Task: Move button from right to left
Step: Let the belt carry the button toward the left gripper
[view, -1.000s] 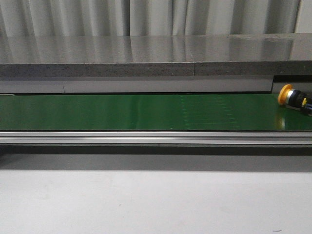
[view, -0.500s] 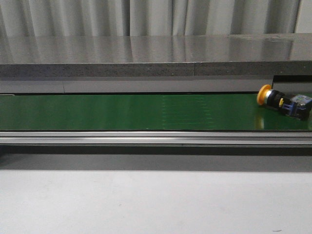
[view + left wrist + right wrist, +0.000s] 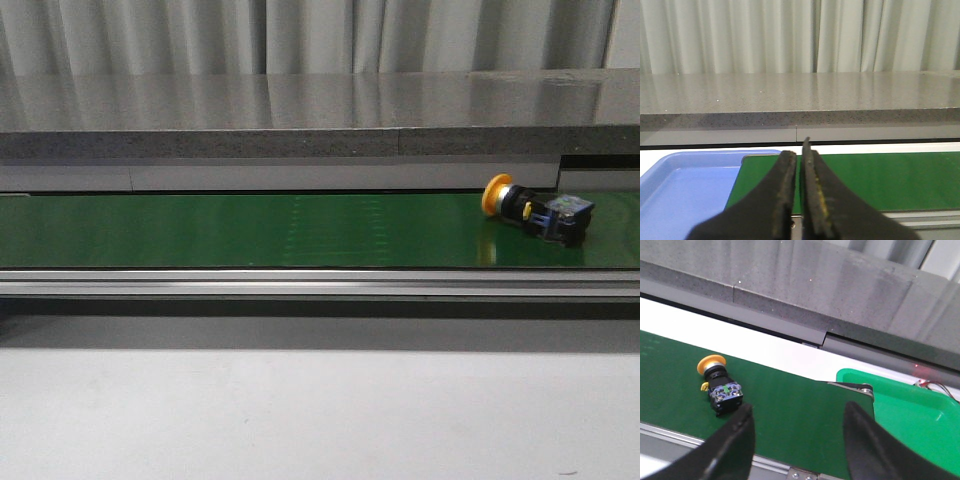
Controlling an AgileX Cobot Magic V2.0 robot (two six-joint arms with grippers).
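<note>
No writing is readable on the button, lying on the green surface. Left gripper jaws nearly closed, empty; right gripper jaws wide apart, empty.

My front camera sits low and looks straight ahead across the green belt to the curtain. My left wrist camera looks level over my left hand at the belt's end by the blue tray. My right wrist camera looks down past my right hand; it shares the button with the front view.
</note>
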